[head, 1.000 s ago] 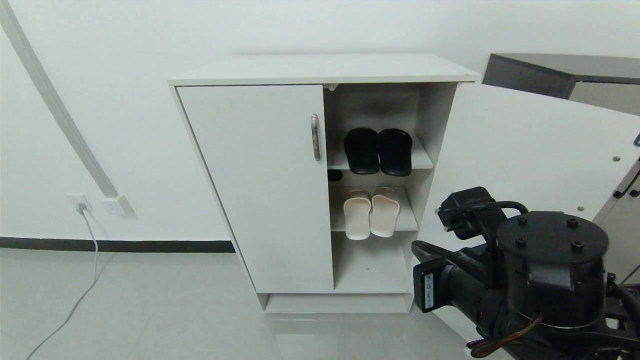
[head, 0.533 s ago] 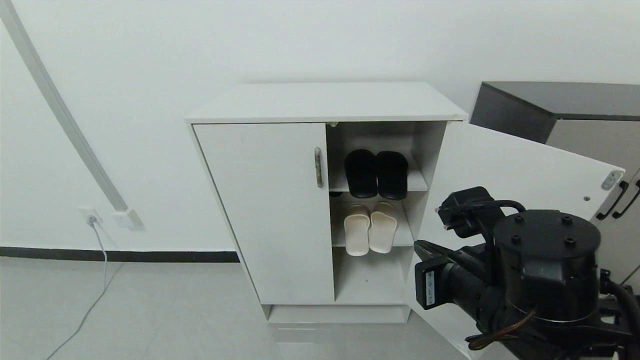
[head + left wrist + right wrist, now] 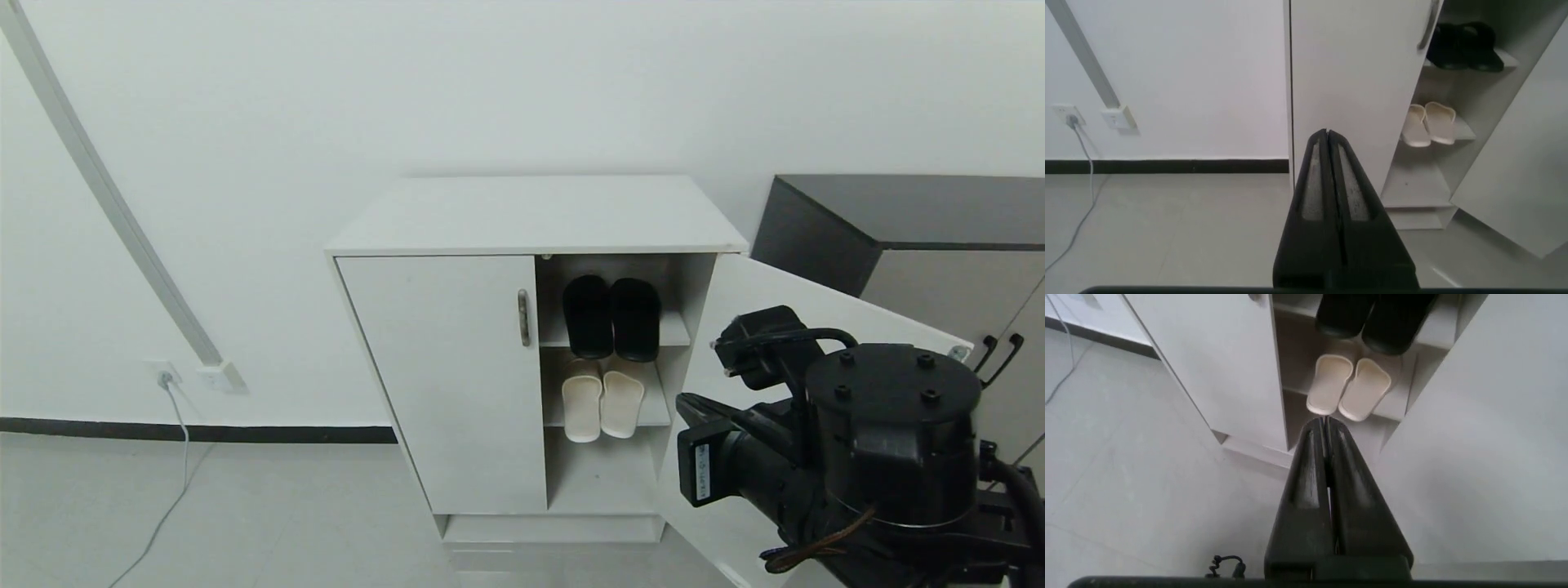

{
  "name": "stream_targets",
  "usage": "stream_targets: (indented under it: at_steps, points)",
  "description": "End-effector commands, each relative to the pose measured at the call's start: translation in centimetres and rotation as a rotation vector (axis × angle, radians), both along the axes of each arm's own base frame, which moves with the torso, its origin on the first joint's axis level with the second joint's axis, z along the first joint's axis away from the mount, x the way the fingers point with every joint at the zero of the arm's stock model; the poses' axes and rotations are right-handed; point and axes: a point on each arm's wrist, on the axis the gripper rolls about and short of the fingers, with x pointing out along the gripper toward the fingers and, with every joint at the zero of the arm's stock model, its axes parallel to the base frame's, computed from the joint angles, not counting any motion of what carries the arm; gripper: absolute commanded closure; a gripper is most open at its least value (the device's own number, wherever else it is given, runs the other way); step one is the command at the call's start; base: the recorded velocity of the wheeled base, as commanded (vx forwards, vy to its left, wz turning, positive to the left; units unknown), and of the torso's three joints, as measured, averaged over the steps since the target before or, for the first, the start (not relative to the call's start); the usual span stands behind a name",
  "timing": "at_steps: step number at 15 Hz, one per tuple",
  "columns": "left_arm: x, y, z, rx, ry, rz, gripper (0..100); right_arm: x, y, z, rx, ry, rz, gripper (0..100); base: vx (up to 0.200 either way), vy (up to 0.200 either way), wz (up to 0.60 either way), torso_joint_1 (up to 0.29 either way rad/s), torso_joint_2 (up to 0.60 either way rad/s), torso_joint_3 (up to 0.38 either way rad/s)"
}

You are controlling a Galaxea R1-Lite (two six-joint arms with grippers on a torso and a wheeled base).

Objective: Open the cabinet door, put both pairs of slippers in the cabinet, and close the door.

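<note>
1. Head view, status: the white cabinet (image 3: 531,212) has its right door (image 3: 784,291) swung wide open and its left door (image 3: 445,376) shut. The black slippers (image 3: 611,314) sit on the upper shelf and the cream slippers (image 3: 602,400) on the shelf below. I judge that closing the right door is the only step left.
2. Head view, procedure: I would bring the right arm round to the outer face of the right door, near its free edge. I would then push in 1 steady arc toward the left door's handle (image 3: 523,317). Both pairs stick out a little past the shelf fronts, but they should not block the door.
3. Left wrist view: the left gripper (image 3: 1327,139) has its fingers pressed together on nothing. It hangs over the floor, well apart from the cabinet.
4. Right wrist view: the right gripper (image 3: 1325,425) is also pressed together and empty. It points at the cream slippers from outside the opening, with the right door beside it.
5. Change, head view: against 1 s ago the whole picture has shifted. The cabinet now shows smaller and lower, so the camera moved. The slippers, the right door's angle and the right arm's place in the picture match.
</note>
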Motion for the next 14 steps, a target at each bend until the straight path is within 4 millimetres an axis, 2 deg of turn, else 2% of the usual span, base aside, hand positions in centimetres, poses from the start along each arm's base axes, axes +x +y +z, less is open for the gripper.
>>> stream_targets:
  at_steps: [1, 12, 14]
  points:
    - [0.01, 0.0, 0.0, 0.0, 0.002, 0.0, 100, 0.01, 0.03, 0.01, -0.001, 0.0, 0.001, 100, 0.0, 0.0, 0.0, 0.193, -0.52, -0.315]
    - [0.01, 0.0, 0.01, 0.001, 0.0, 0.0, 100, -0.07, -0.03, -0.27, -0.012, 0.004, -0.002, 100, 0.0, 0.0, 0.0, 0.235, -0.56, -0.321]
    - [0.01, 0.0, 0.0, 0.001, 0.002, 0.0, 100, -0.11, -0.09, -0.23, -0.01, 0.003, -0.002, 100, 0.0, 0.0, 0.0, 0.083, -0.19, -0.102]
